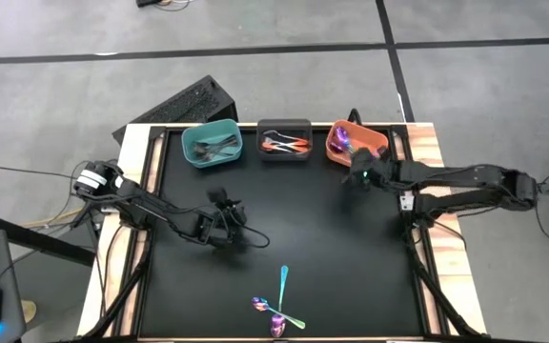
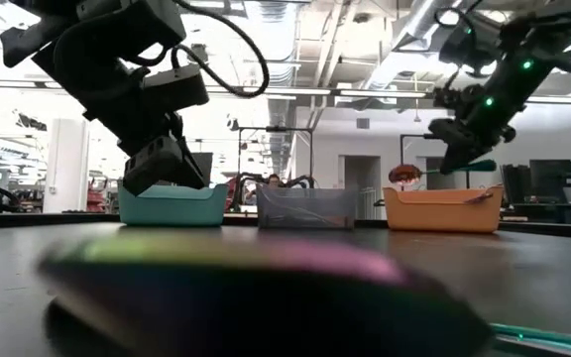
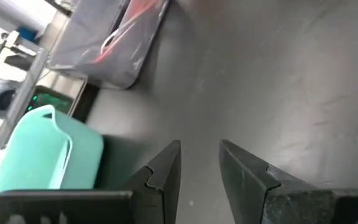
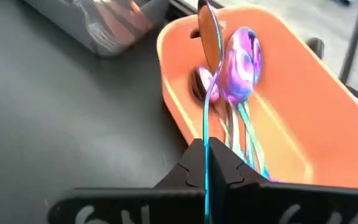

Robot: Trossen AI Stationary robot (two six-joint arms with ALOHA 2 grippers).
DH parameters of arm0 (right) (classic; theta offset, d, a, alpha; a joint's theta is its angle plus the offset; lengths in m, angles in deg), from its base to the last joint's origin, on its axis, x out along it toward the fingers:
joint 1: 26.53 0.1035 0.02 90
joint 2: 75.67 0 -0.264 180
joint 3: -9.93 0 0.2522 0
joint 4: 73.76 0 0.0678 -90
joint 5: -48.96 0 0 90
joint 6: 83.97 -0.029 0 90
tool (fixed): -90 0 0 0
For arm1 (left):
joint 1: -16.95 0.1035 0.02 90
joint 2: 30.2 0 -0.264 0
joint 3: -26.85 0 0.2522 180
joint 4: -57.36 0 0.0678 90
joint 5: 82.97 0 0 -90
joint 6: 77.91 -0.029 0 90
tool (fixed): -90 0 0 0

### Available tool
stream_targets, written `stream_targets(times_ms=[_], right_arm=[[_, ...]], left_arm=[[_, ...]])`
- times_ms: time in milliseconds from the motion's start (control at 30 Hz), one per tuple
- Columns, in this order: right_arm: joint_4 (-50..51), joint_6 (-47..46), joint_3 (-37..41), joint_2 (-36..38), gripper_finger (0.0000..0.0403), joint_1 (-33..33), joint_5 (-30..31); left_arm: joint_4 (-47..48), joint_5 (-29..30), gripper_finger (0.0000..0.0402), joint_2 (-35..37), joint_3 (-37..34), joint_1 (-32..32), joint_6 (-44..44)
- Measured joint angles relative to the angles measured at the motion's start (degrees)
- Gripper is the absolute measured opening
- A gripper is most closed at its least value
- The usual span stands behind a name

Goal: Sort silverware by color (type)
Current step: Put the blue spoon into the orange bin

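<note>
Clamped together on the thin teal handle of an iridescent spoon [image 4: 211,68], the right gripper [image 1: 358,177] holds it just at the near edge of the orange bin [image 1: 381,143], bowl pointing over the bin's rim. The left gripper [image 3: 199,165] hangs over bare tabletop with its two dark fingers [image 3: 166,171] a little apart and nothing between them.

Taking the orange bin as the landmark: nearest the front edge of the black table [image 1: 351,257], well away from the bin, lie the loose iridescent pieces [image 1: 279,307], a small crossed cluster of purple-teal utensils; one of them fills the low view as a blurred purple-green shape. Farther in, the left gripper sits toward the left of the table's middle, well apart from the orange bin and closer to the teal bin [image 1: 212,145]. The right gripper is just in front of the orange bin.

Inside the orange bin rest several more iridescent spoons [image 4: 244,62], their bowls toward one end. Beside it, in the middle of the row, the dark grey bin [image 1: 284,139] holds orange-red handled utensils [image 1: 289,145]. At the far end of the row from the orange bin, the teal bin holds dark grey silverware [image 1: 215,148].
</note>
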Motion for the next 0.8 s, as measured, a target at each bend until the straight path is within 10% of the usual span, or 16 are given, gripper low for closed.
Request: stream_targets(times_ms=[300,800], right_arm=[[-2.0,14.4,-0.3,-0.6,0.0022,-12.1,-4.4],[-4.9,5.3,-0.3,-1.6,0.0176,-19.5,-19.0]], left_arm=[[-4.9,-3.2,0.0101,0.0,0.0,0.0,-4.6],[-5.1,-10.2,0.0101,0.0,0.0,2.8,1.8]])
